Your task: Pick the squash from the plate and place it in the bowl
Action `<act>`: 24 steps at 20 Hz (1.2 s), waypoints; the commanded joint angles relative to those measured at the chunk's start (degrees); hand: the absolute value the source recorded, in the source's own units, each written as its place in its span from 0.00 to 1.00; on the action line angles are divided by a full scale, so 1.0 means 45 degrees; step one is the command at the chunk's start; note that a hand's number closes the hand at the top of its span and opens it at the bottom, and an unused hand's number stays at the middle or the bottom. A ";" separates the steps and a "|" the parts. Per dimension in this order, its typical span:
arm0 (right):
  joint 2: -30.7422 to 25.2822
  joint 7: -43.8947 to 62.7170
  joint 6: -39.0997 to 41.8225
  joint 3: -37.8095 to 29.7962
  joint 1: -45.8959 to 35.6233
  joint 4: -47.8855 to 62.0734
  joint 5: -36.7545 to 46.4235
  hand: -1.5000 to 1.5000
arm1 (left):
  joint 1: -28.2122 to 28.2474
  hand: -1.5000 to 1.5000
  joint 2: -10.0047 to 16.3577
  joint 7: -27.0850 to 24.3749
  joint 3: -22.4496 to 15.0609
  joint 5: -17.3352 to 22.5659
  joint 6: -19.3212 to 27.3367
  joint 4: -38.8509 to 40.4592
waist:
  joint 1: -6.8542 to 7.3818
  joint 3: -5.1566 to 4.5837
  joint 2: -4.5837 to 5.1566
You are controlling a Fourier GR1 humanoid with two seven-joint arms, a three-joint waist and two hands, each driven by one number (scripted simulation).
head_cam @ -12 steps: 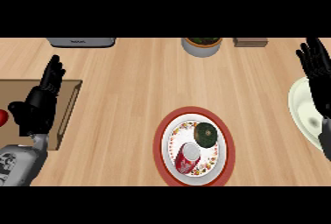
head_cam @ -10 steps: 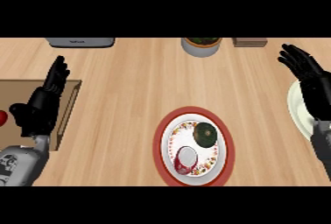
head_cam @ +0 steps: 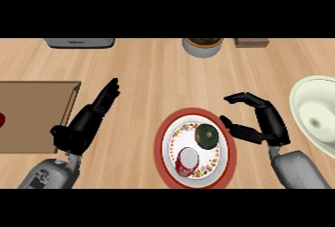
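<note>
The squash [head_cam: 208, 134] lies on the far-right part of the plate [head_cam: 161, 146], which sits near the middle of the counter's [head_cam: 150, 75] near edge. The right hand [head_cam: 267, 124] is just beside the plate's right rim, fingers bent and apart from the thumb, holding nothing. The bowl [head_cam: 305, 94] stands at the counter's right edge. The left hand [head_cam: 88, 122] rests open, fingers straight, beside the cutting board [head_cam: 33, 111].

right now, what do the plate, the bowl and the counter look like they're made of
The plate looks like glazed ceramic: red rim, white centre, speckled patterned band. The bowl seems ceramic too, smooth pale cream with soft shading, though plastic is possible. The counter looks like light matte wood, with grain streaks.
</note>
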 commanded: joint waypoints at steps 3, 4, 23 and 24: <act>0.0448 -0.0128 -0.1074 0.1667 -0.0447 0.0187 0.2832 0.00 | 0.0204 0.50 -0.0764 -0.0284 -0.0340 -0.0014 -0.0494 0.0360 | -0.0004 0.0004 -0.0026; 0.0135 -0.0200 -0.0997 0.1845 -0.0297 0.0550 0.3292 0.00 | -0.0340 0.50 -0.0428 0.0204 0.0007 0.0226 -0.0854 0.0385 | -0.0025 0.0008 -0.0017; -0.1459 1.2322 0.9579 0.4443 -0.4744 -0.2061 0.3388 0.00 | 0.0476 0.50 -0.0402 0.0107 0.0247 -0.0008 -0.0973 -0.0274 | -0.0062 0.0000 -0.0086; -0.0693 1.2974 0.9802 0.4329 -0.5328 -0.1359 0.3181 0.00 | -0.0094 0.50 -0.0665 0.0550 0.0178 -0.0131 -0.0836 -0.0096 | -0.0009 0.0002 -0.0050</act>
